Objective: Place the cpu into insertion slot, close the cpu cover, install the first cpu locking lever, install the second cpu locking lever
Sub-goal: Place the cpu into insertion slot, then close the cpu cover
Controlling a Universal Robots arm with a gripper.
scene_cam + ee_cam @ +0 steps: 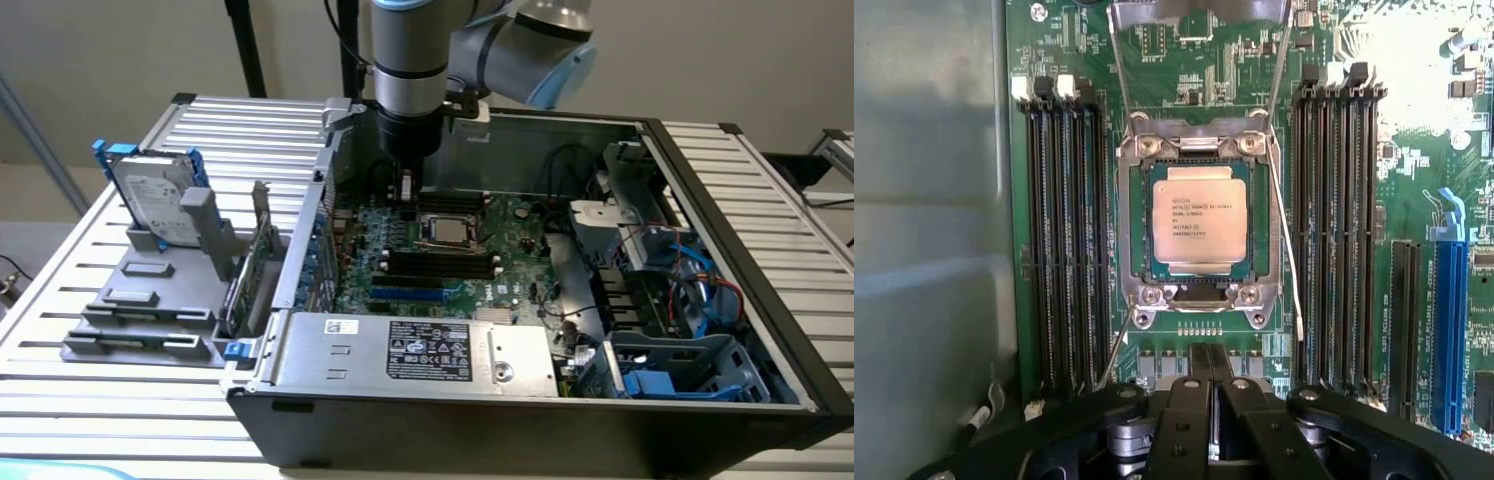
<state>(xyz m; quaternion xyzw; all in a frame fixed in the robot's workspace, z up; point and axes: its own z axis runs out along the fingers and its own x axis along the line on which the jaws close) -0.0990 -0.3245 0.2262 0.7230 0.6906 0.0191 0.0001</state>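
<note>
Black gripper (1214, 365) fingers, pressed together and holding nothing, hang over the green motherboard (1184, 80) just beside the insertion slot (1136, 230), where the cpu (1200, 222) already lies flat, silvery face up. The cpu cover (1244, 8) stands raised at the slot's far edge. The open black computer case (747, 250) rests on a pale slatted metal table (227, 130). A hard drive (144, 195) stands in a grey rack (147, 300) at the exterior view's left, and a plain beige wall (120, 60) lies behind.

The cpu (1200, 220) is seated in the insertion slot (1137, 230), flanked by memory slots (1066, 240) on the motherboard (514, 230) inside the computer case (534, 440); a hard drive (150, 200) is racked at the exterior view's left.
</note>
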